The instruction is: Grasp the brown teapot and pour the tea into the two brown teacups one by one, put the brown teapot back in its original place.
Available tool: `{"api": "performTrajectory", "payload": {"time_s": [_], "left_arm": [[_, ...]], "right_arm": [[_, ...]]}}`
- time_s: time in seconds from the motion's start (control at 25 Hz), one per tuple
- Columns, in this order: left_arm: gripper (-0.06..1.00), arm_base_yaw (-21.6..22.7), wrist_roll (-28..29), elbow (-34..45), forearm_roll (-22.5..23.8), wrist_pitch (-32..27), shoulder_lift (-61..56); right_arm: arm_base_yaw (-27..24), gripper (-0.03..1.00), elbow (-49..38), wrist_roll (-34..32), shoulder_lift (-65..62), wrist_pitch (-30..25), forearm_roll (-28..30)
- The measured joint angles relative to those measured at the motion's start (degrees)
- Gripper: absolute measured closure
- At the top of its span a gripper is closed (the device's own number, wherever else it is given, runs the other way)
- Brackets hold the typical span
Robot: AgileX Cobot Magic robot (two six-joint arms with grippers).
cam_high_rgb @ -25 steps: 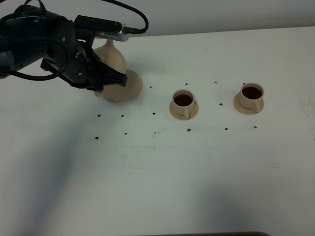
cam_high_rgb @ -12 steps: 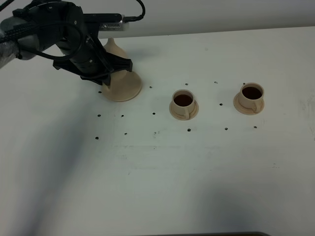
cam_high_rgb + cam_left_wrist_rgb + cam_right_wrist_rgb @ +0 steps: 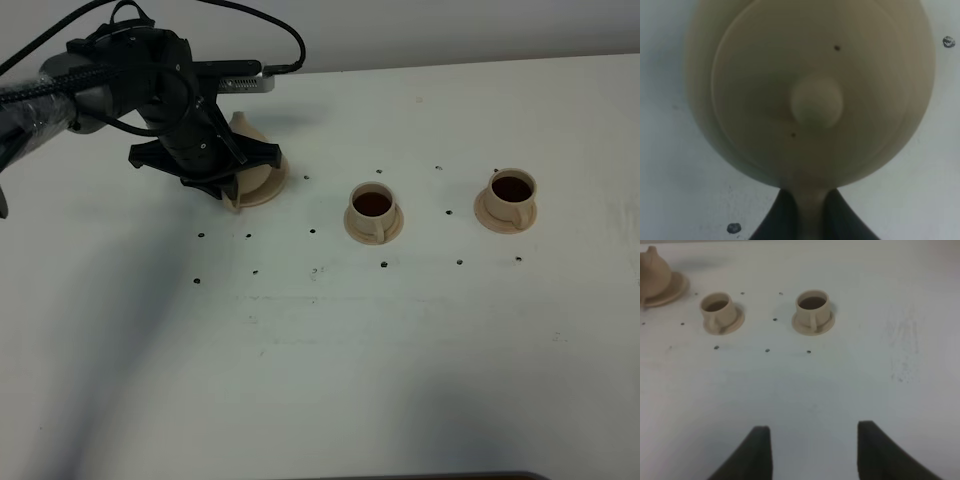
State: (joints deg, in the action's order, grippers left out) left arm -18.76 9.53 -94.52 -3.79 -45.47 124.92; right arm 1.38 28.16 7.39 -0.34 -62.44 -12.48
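Our left pincer (image 3: 810, 220) clamps the loop handle of the pale tan round-bellied teapot (image 3: 812, 90) over its wide tan saucer (image 3: 268, 185). Both small tan cylindrical cups (image 3: 373, 207) (image 3: 511, 191), toward 3 o'clock, look filled; we judge only releasing remains. Right pincer (image 3: 812, 450) sits apart, idle.

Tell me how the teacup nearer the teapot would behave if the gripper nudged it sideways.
The teacup looks rigid, probably ceramic, so it should slide rather than flex. It stands on a small saucer, so a push could shift it off, or drag the saucer along. Dark liquid shows inside, so a sharp nudge may slop tea. Its squat shape makes tipping unlikely.
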Motion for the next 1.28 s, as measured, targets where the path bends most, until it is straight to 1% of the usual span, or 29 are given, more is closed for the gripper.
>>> {"api": "performTrajectory", "payload": {"time_s": [0.44, 0.64, 0.92, 1.08, 1.28], "left_arm": [[0.83, 0.00, -0.05, -0.11, 0.00, 3.18, 0.86], [0.83, 0.00, -0.05, -0.11, -0.11, 3.12, 0.86], [0.82, 0.00, -0.05, -0.11, -0.21, 1.17, 0.86], [0.76, 0.00, -0.05, -0.11, -0.21, 1.21, 0.86], [0.62, 0.04, -1.21, -1.39, -0.16, 0.20, 0.86]], "right_arm": [[0.00, 0.56, 0.00, -0.06, 0.00, 0.00, 0.00], [0.00, 0.56, 0.00, -0.06, 0.00, 0.00, 0.00], [0.00, 0.56, 0.00, -0.06, 0.00, 0.00, 0.00], [0.00, 0.56, 0.00, -0.06, 0.00, 0.00, 0.00], [0.00, 0.56, 0.00, -0.06, 0.00, 0.00, 0.00]]}}
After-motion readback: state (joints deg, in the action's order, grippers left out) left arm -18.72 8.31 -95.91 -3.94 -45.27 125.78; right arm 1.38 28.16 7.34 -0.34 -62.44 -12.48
